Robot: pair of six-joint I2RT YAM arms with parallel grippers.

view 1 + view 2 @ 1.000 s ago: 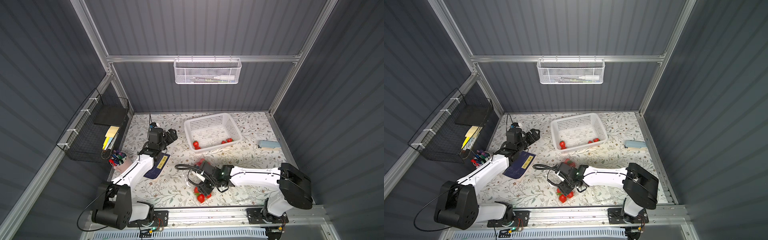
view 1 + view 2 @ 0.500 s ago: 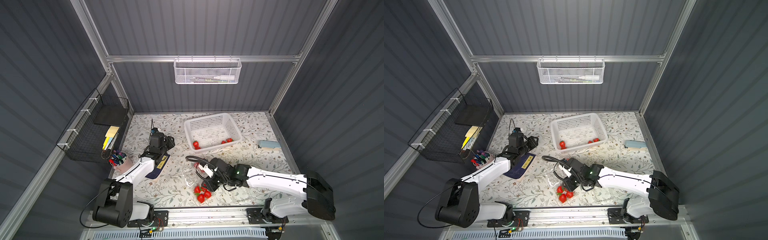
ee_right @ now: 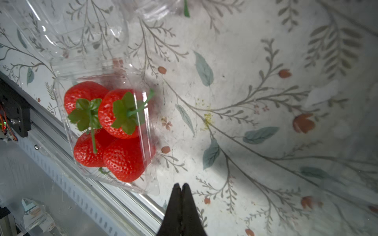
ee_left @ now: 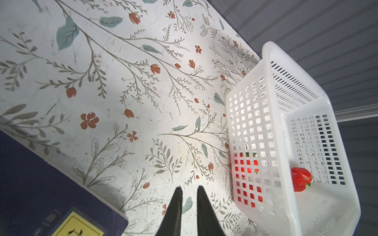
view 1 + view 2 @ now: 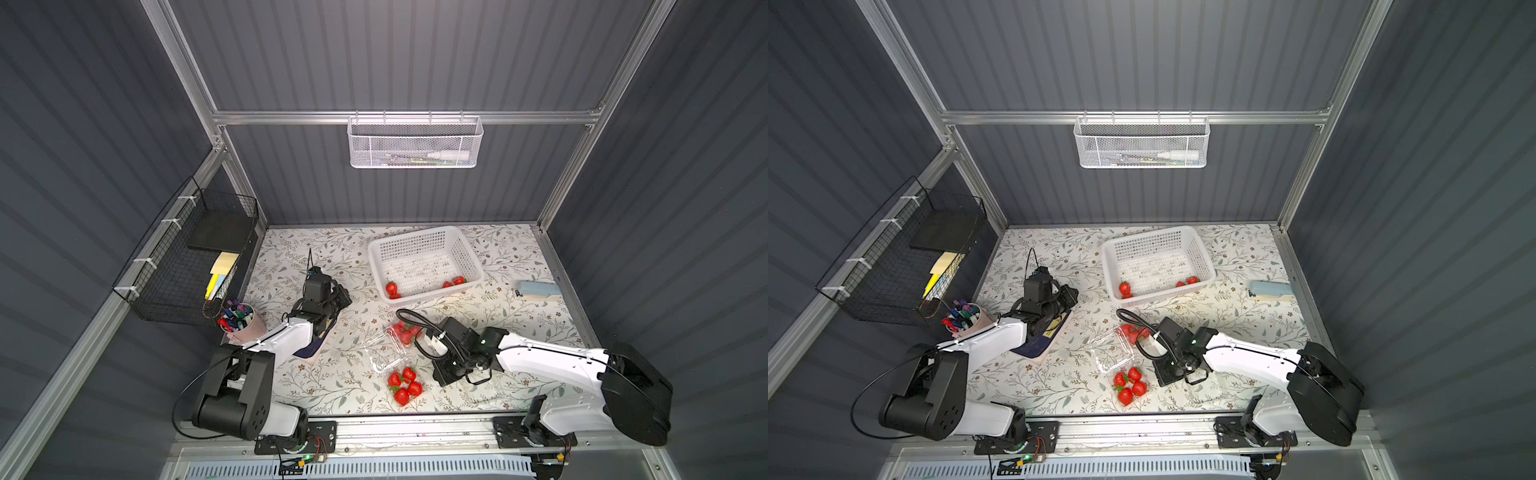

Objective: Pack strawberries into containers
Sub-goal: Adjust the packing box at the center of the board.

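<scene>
Two grippers, both empty. My right gripper has its fingers pressed tip to tip on nothing, hanging low over the floral tabletop just beside the near container, where four strawberries sit packed. My left gripper shows a narrow gap between its fingers with nothing in it, poised over bare tabletop between a navy book and the white basket. A few basket strawberries lie along that basket's near wall. In a top view, the far container holds more red fruit, partly hidden by my right arm's black cable, and a clear lid lies open between the two containers. Further out are a pink cup of markers, a black wire rack on the left wall, a white mesh tray on the back rail and a pale blue object at the right edge. Grey ribbed walls close in on three sides.
</scene>
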